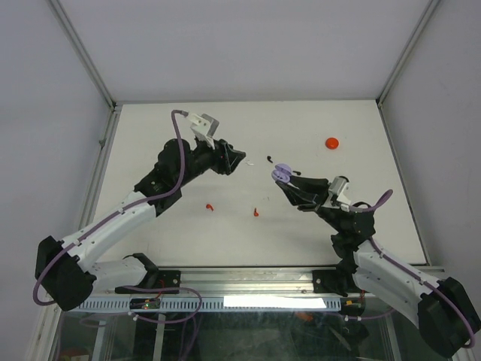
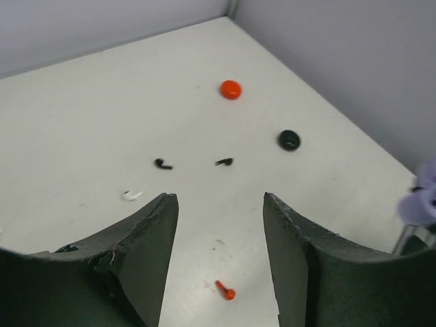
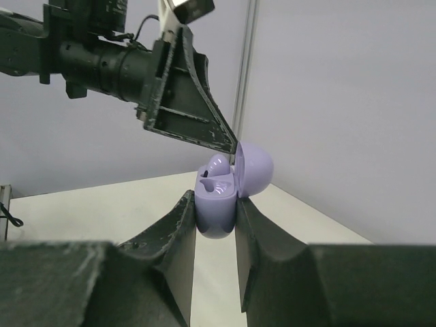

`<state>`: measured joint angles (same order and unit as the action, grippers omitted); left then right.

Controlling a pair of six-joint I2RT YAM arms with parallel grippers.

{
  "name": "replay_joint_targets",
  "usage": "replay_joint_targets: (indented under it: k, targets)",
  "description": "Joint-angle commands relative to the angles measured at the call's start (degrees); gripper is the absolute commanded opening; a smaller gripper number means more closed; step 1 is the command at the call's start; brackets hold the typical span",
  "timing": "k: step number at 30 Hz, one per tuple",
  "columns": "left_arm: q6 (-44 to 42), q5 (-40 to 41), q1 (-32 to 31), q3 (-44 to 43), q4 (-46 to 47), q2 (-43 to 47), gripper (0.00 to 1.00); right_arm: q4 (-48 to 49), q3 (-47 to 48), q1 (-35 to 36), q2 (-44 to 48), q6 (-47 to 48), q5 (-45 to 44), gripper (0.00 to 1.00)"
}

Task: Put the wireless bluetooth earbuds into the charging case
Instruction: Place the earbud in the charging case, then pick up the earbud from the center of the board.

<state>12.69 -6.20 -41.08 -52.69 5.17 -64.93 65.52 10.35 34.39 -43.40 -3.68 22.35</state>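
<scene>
I am watching the right pincer (image 3: 215,216) clamping the lilac charging case (image 3: 219,182) by its sides at the centre of its wrist view. The case is standing lid-open, and what looks like a lilac earbud (image 3: 219,165) is sitting in one well. The left pincer (image 2: 219,199) is hanging released above the worktop (image 2: 102,109), its jaws standing apart with nothing between them. In its wrist view two black earbuds (image 2: 163,164) (image 2: 224,162) are lying side by side mid-frame. A white earbud (image 2: 132,195) is lying to their lower left, and a red earbud (image 2: 225,291) is lying at the bottom centre. A red case (image 2: 231,89) and a black case (image 2: 289,140) are sitting toward the upper right.
</scene>
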Motion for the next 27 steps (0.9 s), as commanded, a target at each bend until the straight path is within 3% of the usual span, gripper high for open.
replay_joint_targets:
  k: [1,11,27]
  targets:
    - [1.5,6.1,4.9,-3.4,-7.2,-3.1,0.55,-0.6,-0.5,0.1,1.8,3.3,-1.9,0.0]
    - [1.8,14.4,15.1,-12.6,-17.5,-18.0,0.53,-2.6,-2.3,0.1,2.9,7.0,-2.8,0.0]
    - [-0.5,12.6,25.4,-28.7,-22.0,-43.3,0.41,-7.3,-3.2,0.2,4.7,10.4,-3.8,0.0]
